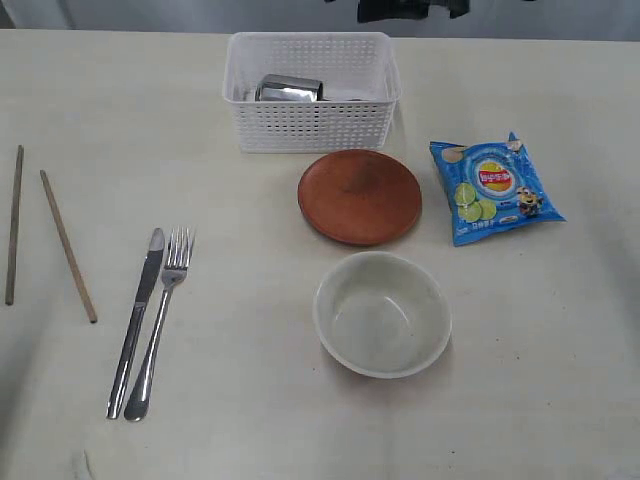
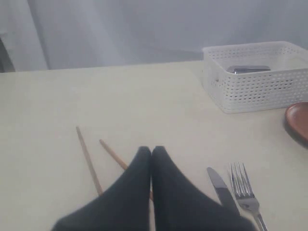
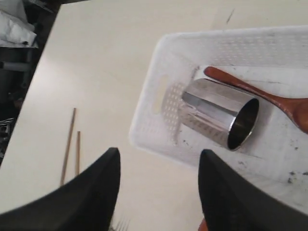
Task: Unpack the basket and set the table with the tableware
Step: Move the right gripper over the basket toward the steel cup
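Since most pieces already lie out on the counter [image 1: 230, 420], I judge the unpacking to be near its end, with two items left to fetch. Farthest to the left of the basket [image 1: 310, 128] lie the chopsticks [image 1: 68, 245]. The knife [image 1: 137, 320] and fork [image 1: 160, 325] lie side by side, nearer the basket but well apart from it. My left pincer [image 2: 151, 152] hangs off the table's near side, short of the chopsticks, its fingers pressed together on nothing.

Inside the basket the steel cup [image 3: 219, 113] lies on its side, and the wooden spoon [image 3: 269, 98] lies just beside it, its handle running behind the cup. My right pincer [image 3: 159, 155] hovers over the basket's edge, fingers spread and empty.

Just in front of the basket sits the brown plate [image 1: 360, 197], with the bowl [image 1: 382, 313] farther out beyond it and the chip bag [image 1: 495, 190] to the basket's right.

As I read it, the next move calls for lowering the right pincer into the basket and closing across the cup's rounded wall. Smooth steel may slip or roll, so I would centre carefully.
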Robot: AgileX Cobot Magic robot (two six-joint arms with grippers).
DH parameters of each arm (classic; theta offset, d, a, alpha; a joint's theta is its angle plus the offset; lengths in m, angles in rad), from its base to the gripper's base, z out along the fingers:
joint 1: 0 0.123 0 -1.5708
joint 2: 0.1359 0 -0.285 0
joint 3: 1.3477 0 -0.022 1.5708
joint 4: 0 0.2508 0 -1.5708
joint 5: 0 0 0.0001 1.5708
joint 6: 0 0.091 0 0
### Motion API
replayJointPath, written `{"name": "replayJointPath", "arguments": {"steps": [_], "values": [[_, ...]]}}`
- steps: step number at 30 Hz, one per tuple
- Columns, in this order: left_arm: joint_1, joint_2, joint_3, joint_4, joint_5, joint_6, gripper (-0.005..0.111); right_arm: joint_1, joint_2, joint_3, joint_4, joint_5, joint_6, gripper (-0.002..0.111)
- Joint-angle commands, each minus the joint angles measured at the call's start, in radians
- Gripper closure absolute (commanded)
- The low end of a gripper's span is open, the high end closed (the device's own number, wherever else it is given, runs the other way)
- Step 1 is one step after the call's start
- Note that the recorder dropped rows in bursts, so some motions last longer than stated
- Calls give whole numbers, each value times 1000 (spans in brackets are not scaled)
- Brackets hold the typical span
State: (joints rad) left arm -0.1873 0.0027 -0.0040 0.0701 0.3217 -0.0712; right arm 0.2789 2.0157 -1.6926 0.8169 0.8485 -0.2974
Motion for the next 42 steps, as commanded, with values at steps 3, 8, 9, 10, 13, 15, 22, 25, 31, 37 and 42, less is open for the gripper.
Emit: {"name": "replayJointPath", "arguments": {"steps": [3,8,9,10,13,15,22,25,31,37,42], "values": [[3,-3,4,3,-3,0,107,60,190,-209,-193,54,184,59],[3,-3,4,3,-3,0,107,76,283,-295,-198,8,240,59],[3,-3,4,3,-3,0,107,76,296,-305,-198,6,254,59],[3,-3,4,3,-3,0,107,76,312,-308,-198,1,261,59],[3,-3,4,3,-3,0,107,76,343,-308,-198,-6,275,59],[3,-3,4,3,-3,0,107,76,357,-308,-204,-11,275,59],[3,-3,4,3,-3,0,107,93,378,-308,-217,-72,275,59],[3,-3,4,3,-3,0,107,108,391,-308,-213,-90,275,59],[3,-3,4,3,-3,0,107,113,422,-308,-213,-89,297,59],[3,-3,4,3,-3,0,107,110,408,-308,-238,-59,297,59],[3,-3,4,3,-3,0,107,93,382,-308,-447,15,395,59]]}}
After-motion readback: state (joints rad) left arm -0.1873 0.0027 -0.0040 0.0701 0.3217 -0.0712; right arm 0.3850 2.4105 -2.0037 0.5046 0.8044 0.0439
